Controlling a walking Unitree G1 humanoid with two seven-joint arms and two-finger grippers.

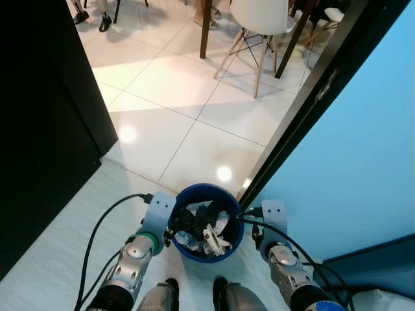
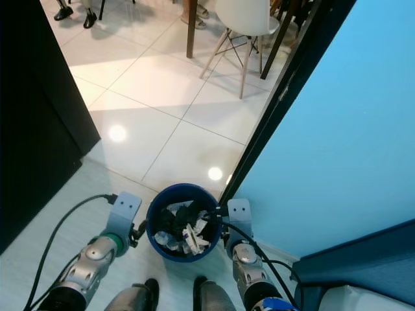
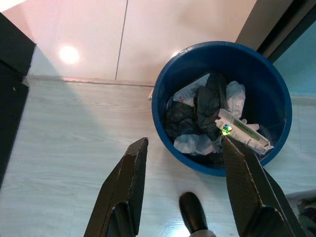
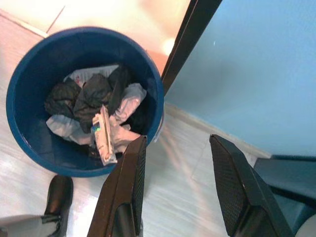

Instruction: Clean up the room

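A round blue bin [image 1: 188, 194] sits low in front of me between my two arms, at a doorway. It holds dark crumpled bags, white wrappers and a small white-and-green box [image 3: 242, 133]. My left gripper [image 3: 182, 143] is open at the bin's left side, with one finger [image 3: 242, 173] over the rim and the other [image 3: 131, 177] over the floor. My right gripper [image 4: 177, 138] is open at the bin's right side. One of its fingers [image 4: 131, 173] is near the rim and the other [image 4: 232, 177] is over the floor.
A black cabinet [image 1: 39, 129] stands on the left. On the right are a dark door frame [image 1: 305, 110] and a blue wall [image 1: 363, 162]. Glossy tiles lead ahead to a white chair [image 1: 259, 26], a wooden table leg [image 1: 206, 29] and a person's shoes [image 1: 104, 23]. My feet [image 1: 172, 285] are on the near side of the bin.
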